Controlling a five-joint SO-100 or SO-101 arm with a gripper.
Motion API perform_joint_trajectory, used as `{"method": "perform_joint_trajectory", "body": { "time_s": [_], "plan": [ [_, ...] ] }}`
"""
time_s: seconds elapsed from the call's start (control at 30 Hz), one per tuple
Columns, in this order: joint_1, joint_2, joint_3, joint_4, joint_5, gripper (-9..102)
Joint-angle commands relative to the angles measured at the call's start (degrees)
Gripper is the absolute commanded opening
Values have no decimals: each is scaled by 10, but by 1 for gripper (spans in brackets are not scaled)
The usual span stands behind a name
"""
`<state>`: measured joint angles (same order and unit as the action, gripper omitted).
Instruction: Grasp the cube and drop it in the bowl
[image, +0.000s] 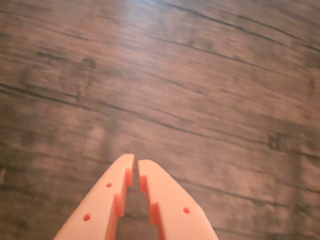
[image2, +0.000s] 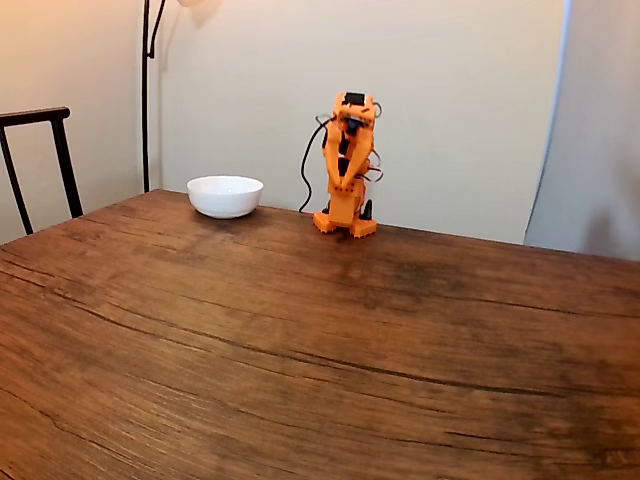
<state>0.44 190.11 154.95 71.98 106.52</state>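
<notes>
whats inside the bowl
In the fixed view the white bowl is seen from the side, so its rim hides the interior. Nothing rises above the rim; whether anything lies inside cannot be told.

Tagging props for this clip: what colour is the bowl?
Plain white, no pattern. The bowl shows best in the fixed view, on the wooden table.

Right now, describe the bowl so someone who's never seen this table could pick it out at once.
Start with the wooden table in the fixed view and look to its far edge by the wall. There, just left of the folded orange arm, sits the bowl. It is plain white, round and shallow, the one pale thing resting on the dark wood.
</notes>
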Motion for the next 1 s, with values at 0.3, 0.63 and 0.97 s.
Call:
{"method": "perform_joint_trajectory", "body": {
  "time_s": [0.3, 0.63, 0.97],
  "plan": [
    [-18, 4, 149, -125, -21, -1],
    [-23, 3, 233, -118, -84, -1],
    [-2, 2, 233, 26, -89, -1]
  ]
}}
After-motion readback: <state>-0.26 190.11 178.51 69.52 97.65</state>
